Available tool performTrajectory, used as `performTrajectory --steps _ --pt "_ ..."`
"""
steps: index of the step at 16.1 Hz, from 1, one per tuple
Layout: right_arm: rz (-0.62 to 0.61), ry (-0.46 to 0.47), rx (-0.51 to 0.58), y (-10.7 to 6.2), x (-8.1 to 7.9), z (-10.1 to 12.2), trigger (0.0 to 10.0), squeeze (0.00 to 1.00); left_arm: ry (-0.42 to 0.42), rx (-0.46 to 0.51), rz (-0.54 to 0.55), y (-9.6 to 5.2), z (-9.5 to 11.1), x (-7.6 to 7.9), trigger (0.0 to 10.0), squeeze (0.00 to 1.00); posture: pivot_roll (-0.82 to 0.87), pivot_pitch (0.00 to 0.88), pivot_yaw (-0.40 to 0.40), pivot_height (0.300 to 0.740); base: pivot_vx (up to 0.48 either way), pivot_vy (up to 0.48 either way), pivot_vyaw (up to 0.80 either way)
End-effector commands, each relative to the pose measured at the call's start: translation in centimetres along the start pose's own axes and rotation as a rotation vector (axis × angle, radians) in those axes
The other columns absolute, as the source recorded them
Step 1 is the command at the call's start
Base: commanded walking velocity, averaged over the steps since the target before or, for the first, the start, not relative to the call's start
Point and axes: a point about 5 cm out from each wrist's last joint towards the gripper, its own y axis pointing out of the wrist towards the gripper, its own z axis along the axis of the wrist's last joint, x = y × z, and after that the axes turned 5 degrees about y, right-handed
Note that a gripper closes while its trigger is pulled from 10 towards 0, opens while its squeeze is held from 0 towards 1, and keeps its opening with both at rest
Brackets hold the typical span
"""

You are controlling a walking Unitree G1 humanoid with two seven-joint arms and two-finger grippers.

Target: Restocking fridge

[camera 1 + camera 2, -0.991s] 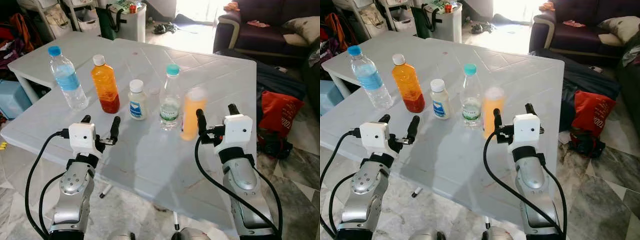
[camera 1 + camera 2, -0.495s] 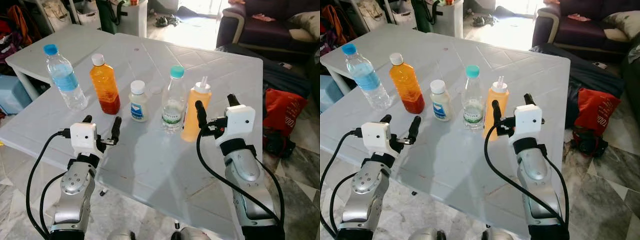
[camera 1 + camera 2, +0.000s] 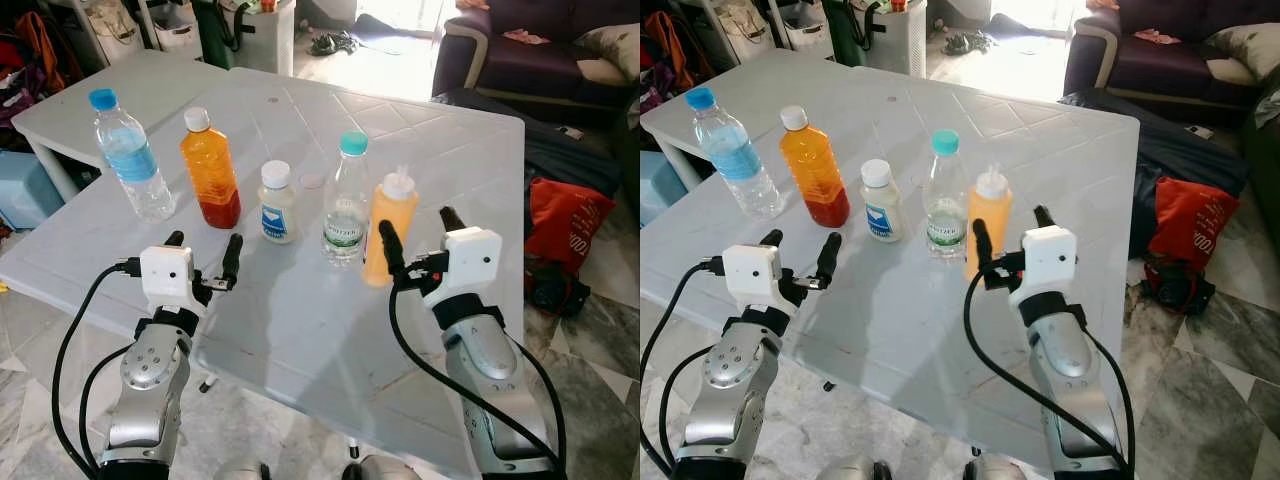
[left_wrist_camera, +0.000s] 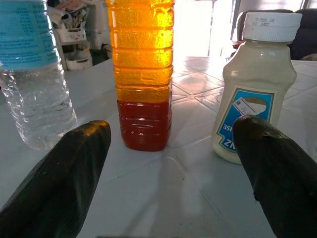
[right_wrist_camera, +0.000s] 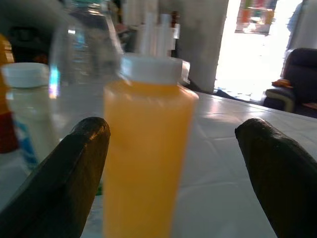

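Five bottles stand in a row on the white table (image 3: 300, 330): a blue-capped water bottle (image 3: 128, 155), an orange-and-red juice bottle (image 3: 210, 170), a small white bottle with a blue label (image 3: 275, 203), a clear teal-capped bottle (image 3: 345, 200) and an orange squeeze bottle (image 3: 388, 228). My right gripper (image 3: 415, 222) is open just before the squeeze bottle (image 5: 146, 158), which stands between the fingers, close to the left one and ungripped. My left gripper (image 3: 205, 240) is open, level with the tabletop, facing the juice bottle (image 4: 143, 74) and the white bottle (image 4: 255, 89) from a short distance.
The table's near edge runs just under both wrists, with marble floor below. A red bag (image 3: 565, 225) lies on the floor to the right, a dark sofa (image 3: 540, 60) behind it. A blue bin (image 3: 25, 195) and clutter sit at the far left.
My right gripper has shifted a little left, so its left finger now stands in front of the squeeze bottle. The left arm has not moved.
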Motion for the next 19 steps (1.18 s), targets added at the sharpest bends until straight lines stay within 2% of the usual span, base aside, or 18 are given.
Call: performTrajectory --steps 1,5,16,19 --pt "0.029 0.013 0.009 0.1 -0.4 0.4 10.0 0.00 0.011 0.002 -0.008 0.2 0.2 0.0 10.0 0.00 -0.08 0.031 0.018 0.740 0.000 0.000 0.00" --pt "0.147 0.068 -0.017 0.4 -1.6 0.7 10.0 0.00 0.011 -0.004 -0.005 0.0 0.0 0.0 10.0 0.00 -0.08 0.032 0.009 0.740 0.000 0.000 0.00" --pt "0.223 -0.014 -0.059 1.6 -0.6 0.3 10.0 0.00 0.009 -0.015 -0.004 -0.1 -0.3 0.3 10.0 0.00 -0.08 0.041 -0.001 0.740 0.000 0.000 0.00" --pt "0.238 -0.029 -0.061 2.6 -0.3 0.1 10.0 0.00 0.009 -0.017 -0.008 0.0 -0.3 0.5 10.0 0.00 -0.08 0.044 0.000 0.740 0.000 0.000 0.00"
